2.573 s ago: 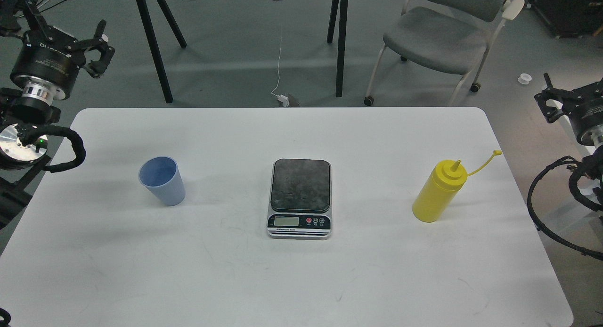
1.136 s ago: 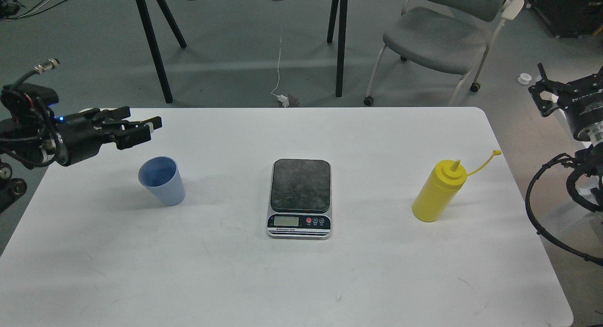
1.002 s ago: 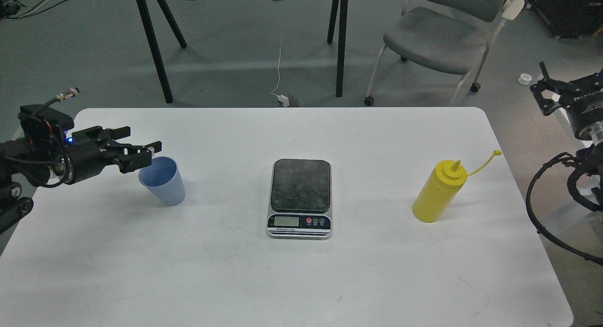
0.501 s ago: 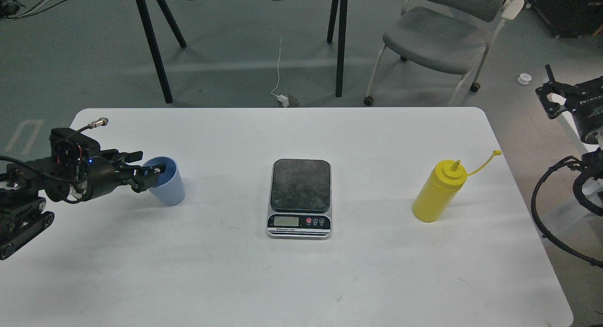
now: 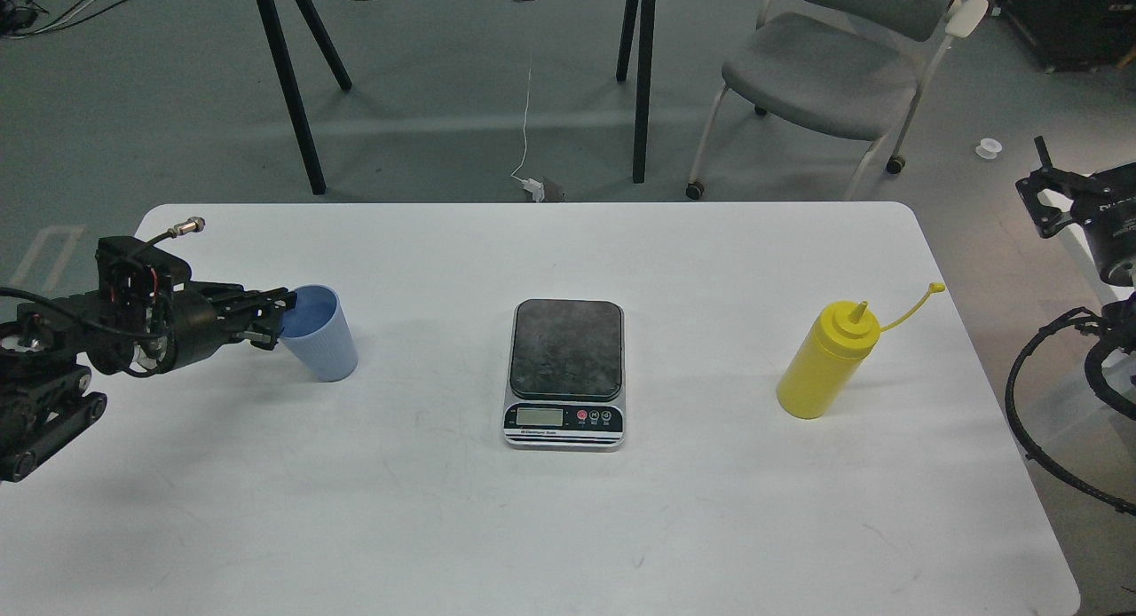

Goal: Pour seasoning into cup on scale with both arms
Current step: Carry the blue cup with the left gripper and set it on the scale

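Note:
The light-blue cup stands on the white table at the left. My left gripper lies low over the table, and its two fingers are apart, with their tips touching the cup's left rim and wall. The scale sits at the table's middle with its dark platform bare. The yellow seasoning bottle stands upright at the right, cap strap sticking out to the right. My right gripper hangs off the table's right edge, well apart from the bottle, fingers apart and holding nothing.
Bare table lies between cup, scale and bottle, and along the front. Behind the table stand black table legs and a grey chair. Black cables loop beside the right edge.

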`<state>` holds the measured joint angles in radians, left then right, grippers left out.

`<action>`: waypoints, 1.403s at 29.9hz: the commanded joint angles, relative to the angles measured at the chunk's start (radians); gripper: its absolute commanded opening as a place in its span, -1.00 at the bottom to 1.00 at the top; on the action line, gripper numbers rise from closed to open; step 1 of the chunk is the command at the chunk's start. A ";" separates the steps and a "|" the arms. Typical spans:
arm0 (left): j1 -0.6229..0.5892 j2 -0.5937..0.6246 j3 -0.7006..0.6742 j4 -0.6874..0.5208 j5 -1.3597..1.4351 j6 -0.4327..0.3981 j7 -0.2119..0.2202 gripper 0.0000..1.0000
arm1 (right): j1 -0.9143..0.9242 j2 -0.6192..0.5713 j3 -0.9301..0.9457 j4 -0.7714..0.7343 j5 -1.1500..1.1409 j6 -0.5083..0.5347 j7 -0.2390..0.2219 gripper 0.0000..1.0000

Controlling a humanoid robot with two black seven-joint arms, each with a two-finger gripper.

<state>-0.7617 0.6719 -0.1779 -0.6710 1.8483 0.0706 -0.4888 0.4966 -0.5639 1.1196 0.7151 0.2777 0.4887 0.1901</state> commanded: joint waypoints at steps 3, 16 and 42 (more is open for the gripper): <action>-0.036 0.000 -0.002 -0.019 -0.003 -0.003 0.000 -0.95 | -0.012 -0.021 0.023 0.004 0.002 0.000 0.000 0.99; -0.346 -0.188 -0.002 -0.283 0.008 -0.285 0.000 -0.94 | -0.122 -0.082 0.108 0.083 0.002 0.000 0.000 0.99; -0.357 -0.457 0.112 -0.098 0.046 -0.311 0.022 -0.87 | -0.181 -0.099 0.157 0.096 0.003 0.000 0.000 0.99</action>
<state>-1.1188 0.2148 -0.0660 -0.7805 1.8955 -0.2427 -0.4658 0.3161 -0.6626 1.2764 0.8092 0.2808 0.4887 0.1904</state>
